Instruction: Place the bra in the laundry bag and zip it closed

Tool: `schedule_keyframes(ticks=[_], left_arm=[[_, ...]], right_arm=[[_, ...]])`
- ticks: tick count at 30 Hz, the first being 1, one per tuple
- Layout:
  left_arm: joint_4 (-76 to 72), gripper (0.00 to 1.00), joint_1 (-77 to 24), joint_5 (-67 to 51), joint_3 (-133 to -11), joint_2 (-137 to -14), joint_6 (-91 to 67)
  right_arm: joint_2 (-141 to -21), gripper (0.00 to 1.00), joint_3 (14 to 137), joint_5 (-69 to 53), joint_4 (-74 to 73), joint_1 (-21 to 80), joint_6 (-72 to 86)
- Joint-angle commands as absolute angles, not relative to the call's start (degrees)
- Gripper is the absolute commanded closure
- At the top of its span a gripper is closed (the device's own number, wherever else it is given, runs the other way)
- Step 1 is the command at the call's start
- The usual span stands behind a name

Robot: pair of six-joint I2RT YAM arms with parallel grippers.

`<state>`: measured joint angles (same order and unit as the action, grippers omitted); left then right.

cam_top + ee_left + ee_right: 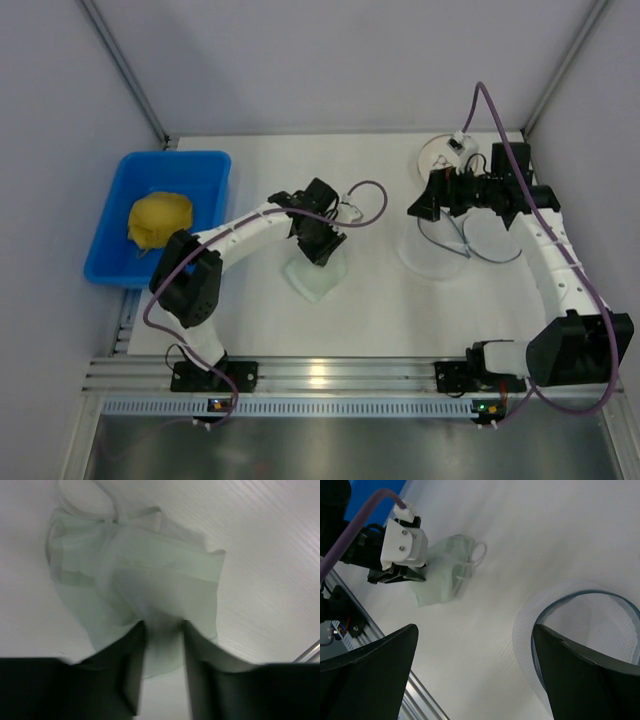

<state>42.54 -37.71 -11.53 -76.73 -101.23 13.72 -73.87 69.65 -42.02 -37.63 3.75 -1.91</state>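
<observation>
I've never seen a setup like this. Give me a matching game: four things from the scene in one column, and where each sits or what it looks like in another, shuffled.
Things:
1. bra
2. laundry bag
3. yellow cloth
4. white disc

Descriptions:
A. inside the blue bin
B. translucent mesh with a dark rim
C. pale mint green, middle of the table
D. at the far edge, right side

Pairs: 1-C, 2-B, 3-A, 4-D

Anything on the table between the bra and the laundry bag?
Nothing visible. Only bare table lies between the bra and the laundry bag. The right hand hovers open over the bag's edge nearest the bra, off the surface. The left hand is at the bra.
</observation>
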Motion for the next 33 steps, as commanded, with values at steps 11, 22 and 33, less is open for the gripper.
schedule_keyframes(ticks=[11,22,33], left_arm=[[37.97,0.39,-26.29,-19.25,-78.31,-92.71,9.49],[37.79,0.48,-25.93,-35.67,-80.24,-102.91,7.21],[37.71,0.55,-27.77,-38.94,-78.22,-109.33,8.09]], right_arm=[[-69.08,0.01,66.54,-40.43,-39.12,2.55,-5.36],[-69.70,0.01,66.97,-39.29,-40.08,2.02,-6.06],[-70.84,0.01,67.06,-39.29,-40.25,1.58,-6.33]])
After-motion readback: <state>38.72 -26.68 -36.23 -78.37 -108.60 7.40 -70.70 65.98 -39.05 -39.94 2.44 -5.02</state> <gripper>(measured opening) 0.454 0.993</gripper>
